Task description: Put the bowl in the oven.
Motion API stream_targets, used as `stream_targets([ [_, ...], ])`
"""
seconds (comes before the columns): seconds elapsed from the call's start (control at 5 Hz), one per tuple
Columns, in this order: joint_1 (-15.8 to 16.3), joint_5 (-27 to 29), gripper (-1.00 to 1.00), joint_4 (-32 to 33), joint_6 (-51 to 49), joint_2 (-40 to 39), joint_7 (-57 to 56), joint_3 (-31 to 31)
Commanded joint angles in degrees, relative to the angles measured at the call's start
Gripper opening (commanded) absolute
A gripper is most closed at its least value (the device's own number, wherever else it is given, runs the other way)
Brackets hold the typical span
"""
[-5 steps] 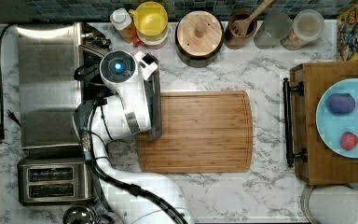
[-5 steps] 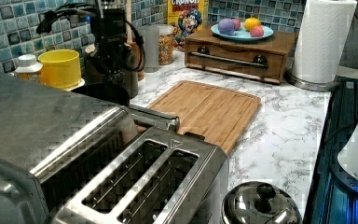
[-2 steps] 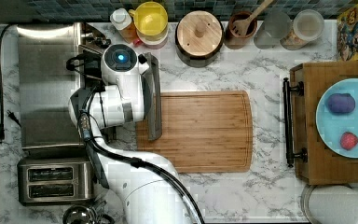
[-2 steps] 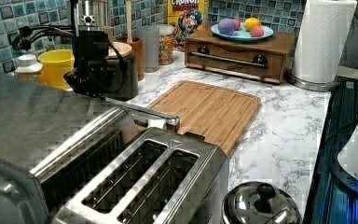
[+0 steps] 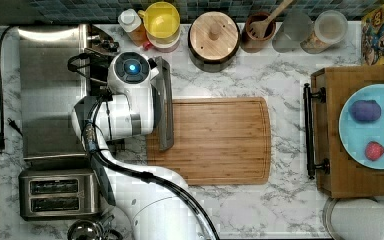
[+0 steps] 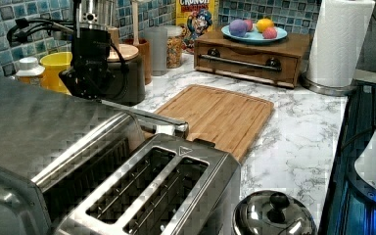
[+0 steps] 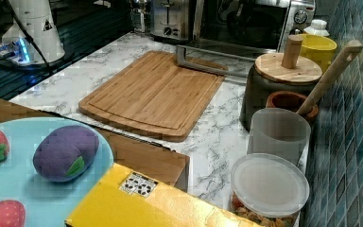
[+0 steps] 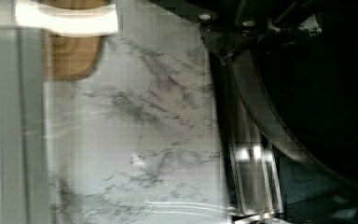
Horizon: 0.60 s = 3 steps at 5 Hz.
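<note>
The oven (image 5: 50, 90) stands at the top view's left with its glass door dropped open; the bar handle (image 5: 164, 105) lies over the cutting board's edge. My wrist (image 5: 130, 70) hangs above the open door, close to the oven mouth. In the wrist view the black bowl (image 8: 317, 102) looms close, seen only in part, above the door's glass (image 8: 135, 140). My gripper (image 8: 221, 44) looks shut on the bowl's rim. The left view shows the gripper (image 6: 85, 81) low beside the oven (image 6: 29, 127). The oven's dark inside (image 7: 246, 19) faces the right view.
A two-slot toaster (image 5: 57, 194) sits beside the oven. A bamboo cutting board (image 5: 215, 140) lies in front of the door. A wooden-lidded jar (image 5: 214, 35), a yellow cup (image 5: 162, 20) and canisters line the backsplash. A wooden tray with a blue plate (image 5: 375, 125) stands at the top view's right.
The arm has swung toward the top view's left, from over the door's handle end to close against the oven opening.
</note>
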<state>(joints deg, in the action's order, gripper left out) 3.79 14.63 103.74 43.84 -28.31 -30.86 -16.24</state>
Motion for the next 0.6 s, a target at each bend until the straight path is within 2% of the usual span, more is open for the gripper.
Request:
stream_targets([
  [0.2, 2.18, 4.07, -1.0, 0.59, 5.36, 2.56, 2.98, -4.51],
  [0.6, 2.99, 0.87, -1.0, 1.34, 6.66, 1.72, 8.91, -1.76],
])
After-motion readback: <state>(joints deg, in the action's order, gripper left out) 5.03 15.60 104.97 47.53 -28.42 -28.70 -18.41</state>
